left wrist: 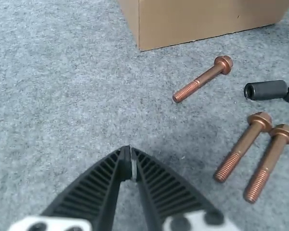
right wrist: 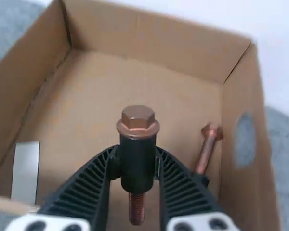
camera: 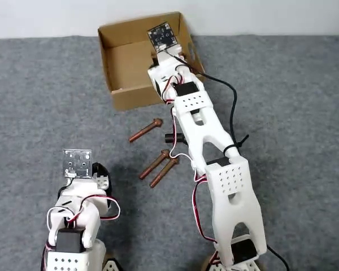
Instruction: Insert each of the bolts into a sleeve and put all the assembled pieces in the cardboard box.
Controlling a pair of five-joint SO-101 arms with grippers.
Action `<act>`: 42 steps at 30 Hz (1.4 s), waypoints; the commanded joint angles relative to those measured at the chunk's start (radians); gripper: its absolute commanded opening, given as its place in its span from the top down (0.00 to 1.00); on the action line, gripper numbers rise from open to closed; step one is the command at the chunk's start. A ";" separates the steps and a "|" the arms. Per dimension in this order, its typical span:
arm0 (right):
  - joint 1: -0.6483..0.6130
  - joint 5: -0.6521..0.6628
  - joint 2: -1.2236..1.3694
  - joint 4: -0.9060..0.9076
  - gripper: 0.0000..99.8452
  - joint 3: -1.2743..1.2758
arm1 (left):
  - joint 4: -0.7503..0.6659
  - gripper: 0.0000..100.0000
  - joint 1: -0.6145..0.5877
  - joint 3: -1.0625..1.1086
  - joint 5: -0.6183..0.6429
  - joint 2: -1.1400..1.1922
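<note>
Bolt (right wrist: pixel 137 122) seated in a black sleeve (right wrist: pixel 136 168), head out one end, threads out the other. Clamped at the sleeve by the right gripper (right wrist: pixel 137 155), fingers pressed to both sides, above the floor of the box (right wrist: pixel 149 45). Second bolt (right wrist: pixel 208 144) lying inside along the box wall with the cutout, its lower end dark and too hidden to make out. Box at the far edge of the table (camera: pixel 294 84), about midway along. Three loose bolts (left wrist: pixel 243 147) mid-table, short of the box's near wall: one apart and nearer the box, two side by side and nearly parallel. Spare sleeve (left wrist: pixel 266 90) on its side between the single bolt and the pair. Left gripper (left wrist: pixel 130 155) clenched on nothing, tips together, low over the table toward the near left corner.
</note>
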 commanded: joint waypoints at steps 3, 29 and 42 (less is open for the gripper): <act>0.008 0.014 -0.021 0.074 0.87 -0.074 | 0.006 1.00 -0.008 -0.005 0.005 0.008; -0.044 0.005 -0.303 0.677 0.87 -0.075 | 0.000 1.00 -0.071 -0.005 0.000 0.008; -0.047 0.015 -0.321 1.089 0.87 -0.075 | 0.000 1.00 -0.071 -0.005 -0.002 0.008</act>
